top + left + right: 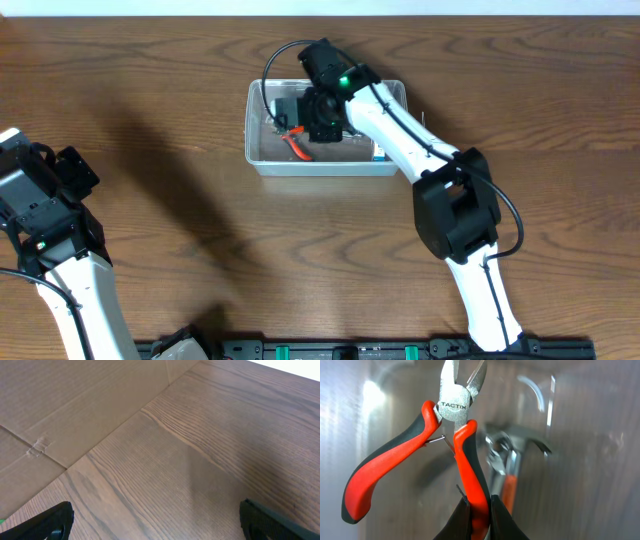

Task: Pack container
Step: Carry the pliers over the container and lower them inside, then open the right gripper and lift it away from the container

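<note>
The clear plastic container stands at the table's far middle. My right gripper hangs over it, inside its rim, and is shut on one handle of red-and-black cutting pliers, marked TACTIX; the fingertips pinch the right handle. The pliers hang jaws away from the camera, above the container floor. A second tool with a metal head and an orange handle lies in the container beneath them. My left gripper is open and empty over bare wood at the near left.
A small blue-and-white item lies at the container's right end. The left wrist view shows a cardboard surface beside the table top. A dark rail runs along the table's front edge.
</note>
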Robot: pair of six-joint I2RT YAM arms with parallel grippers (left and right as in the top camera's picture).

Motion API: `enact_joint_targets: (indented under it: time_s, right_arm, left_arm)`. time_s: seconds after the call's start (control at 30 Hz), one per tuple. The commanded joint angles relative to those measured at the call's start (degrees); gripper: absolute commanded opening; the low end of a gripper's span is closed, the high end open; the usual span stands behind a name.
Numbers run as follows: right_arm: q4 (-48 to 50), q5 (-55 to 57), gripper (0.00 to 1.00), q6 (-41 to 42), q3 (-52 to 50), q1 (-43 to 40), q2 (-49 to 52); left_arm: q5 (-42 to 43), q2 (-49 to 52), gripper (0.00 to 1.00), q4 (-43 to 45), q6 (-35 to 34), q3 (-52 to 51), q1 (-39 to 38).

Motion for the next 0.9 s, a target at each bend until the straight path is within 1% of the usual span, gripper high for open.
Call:
enact_joint_targets:
  time_s: [0.0,0.2,0.23,0.27,0.3,0.33,0.4,0.43,0.57,0.63,0.67,0.7,0.73,0.87]
  right_arm:
    - [-0.1,-2.3,0.01,-0.8,-0.1,1.4,0.2]
    - [-1.2,-2.5,0.02,-0.8,-0.1,1.9,0.2]
    - [-1.4,-2.5,0.13,-0.8,-0.1,1.9,0.2]
    - [-1.4,-2.5,0.38,-0.7,-0.1,1.9,0.2]
    - [-1.3,-2.5,0.49,-0.7,-0.1,1.9,0.2]
    - [-1.3,-2.1,0.56,-0.2,0.0,1.9,0.0]
    - [-1.1,0.4,0.65,3.0,0.5,1.9,-1.0]
    - [-1.1,2.0,0.66,4.7,0.8,1.9,-1.9]
    - [-0.3,8.4,0.61,10.1,2.3,1.6,-6.9]
    - [1.0,14.1,0.59,15.2,2.6,0.8,-10.6]
    - [1.7,17.7,0.58,19.0,2.6,0.0,-12.9]
    - [1.9,19.8,0.61,21.8,2.6,-0.9,-14.9]
    - [1.9,21.1,0.65,25.0,2.6,-2.1,-17.0]
    - [-0.5,19.9,0.74,39.3,2.6,-10.1,-24.4]
  left_arm:
    - [-0.5,0.3,0.98,0.0,0.8,1.0,0.3]
    - [-0.5,0.3,0.98,0.0,0.8,1.0,0.3]
    - [-0.5,0.3,0.98,0.0,0.8,1.0,0.3]
    - [-0.5,0.3,0.98,0.0,0.8,1.0,0.3]
    - [-0.5,0.3,0.98,0.0,0.8,1.0,0.3]
    - [-0.5,0.3,0.98,0.0,0.8,1.0,0.3]
    - [-0.5,0.3,0.98,0.0,0.8,1.0,0.3]
    - [-0.5,0.3,0.98,0.0,0.8,1.0,0.3]
    - [-0.5,0.3,0.98,0.0,0.8,1.0,0.3]
    - [-0.5,0.3,0.98,0.0,0.8,1.0,0.3]
    - [-0.5,0.3,0.98,0.0,0.8,1.0,0.3]
    - [-0.5,0.3,0.98,0.0,0.8,1.0,0.3]
    - [-0.5,0.3,0.98,0.0,0.8,1.0,0.3]
    - [-0.5,0.3,0.98,0.0,0.8,1.0,0.3]
